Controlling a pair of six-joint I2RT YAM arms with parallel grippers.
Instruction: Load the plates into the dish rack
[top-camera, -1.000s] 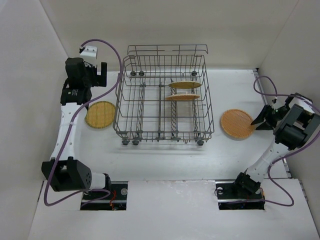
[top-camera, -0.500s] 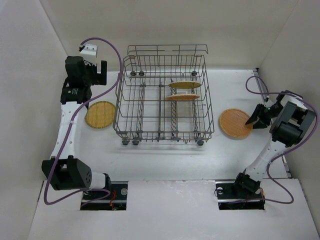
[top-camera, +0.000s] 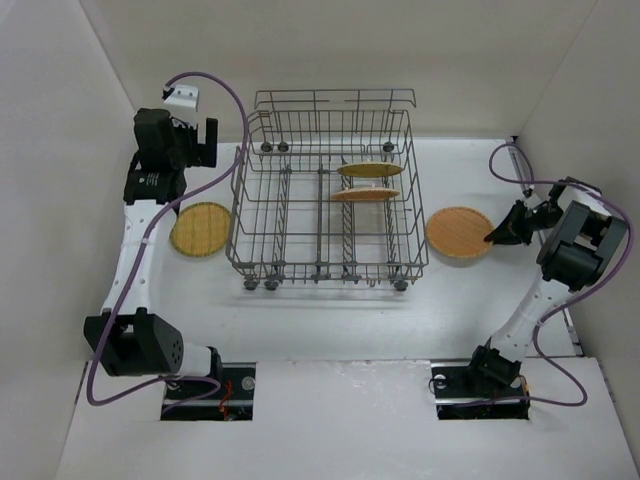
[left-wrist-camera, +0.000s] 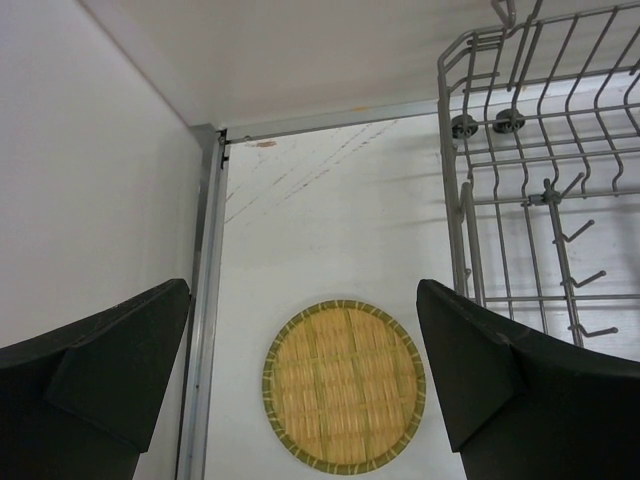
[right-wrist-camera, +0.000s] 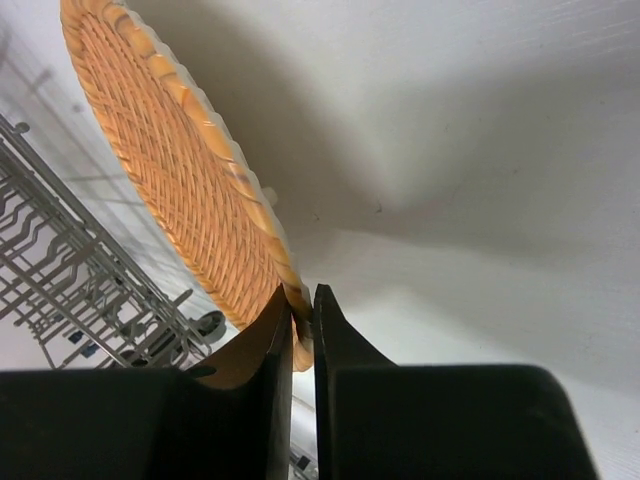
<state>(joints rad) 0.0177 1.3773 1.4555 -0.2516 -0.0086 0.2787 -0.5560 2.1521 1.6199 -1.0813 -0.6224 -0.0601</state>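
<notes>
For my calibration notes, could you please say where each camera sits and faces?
Top external: above, behind the bases, looking down on the dish rack; both arms show.
Left wrist: looks down past the open left gripper at the yellow plate.
Right wrist: looks along the right gripper, shut on the orange plate.
Shared: all see the dish rack.
</notes>
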